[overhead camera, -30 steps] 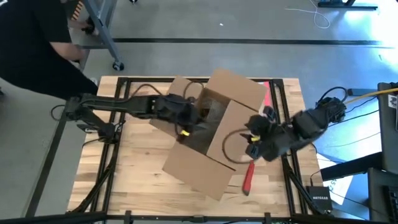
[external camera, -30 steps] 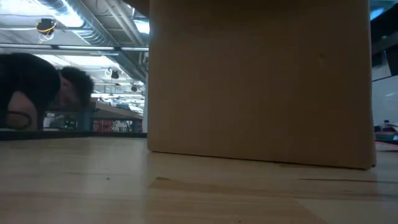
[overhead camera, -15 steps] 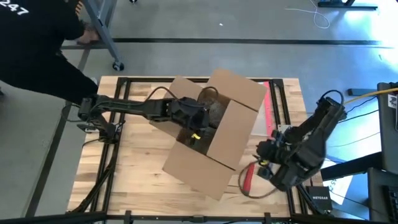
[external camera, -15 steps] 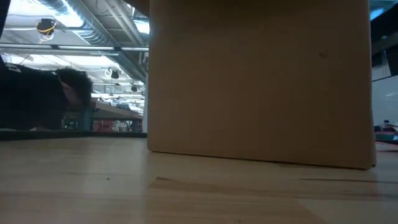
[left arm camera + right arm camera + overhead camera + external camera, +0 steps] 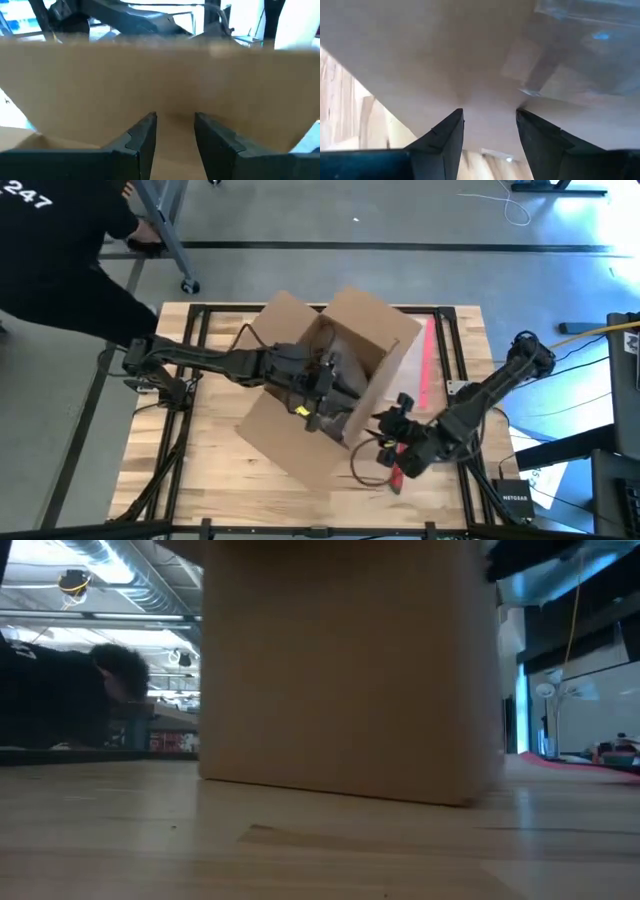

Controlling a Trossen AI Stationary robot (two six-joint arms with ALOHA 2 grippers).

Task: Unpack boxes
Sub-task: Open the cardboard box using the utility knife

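Seemingly light, stiff cardboard box (image 5: 330,395); grasp flap edges. Left hand (image 5: 318,402) inside, right hand (image 5: 392,425) beside: both part-open, empty.

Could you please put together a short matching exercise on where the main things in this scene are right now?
Things:
1. cardboard box
2. left gripper
3. right gripper
4. clear pouch

Places:
A. inside the open box, fingers apart
B. flat on the right arm's side of the box
C. middle of the table, flaps open
D. at the box's outer wall on the right arm's side, fingers apart

Pairs: 1-C, 2-A, 3-D, 4-B
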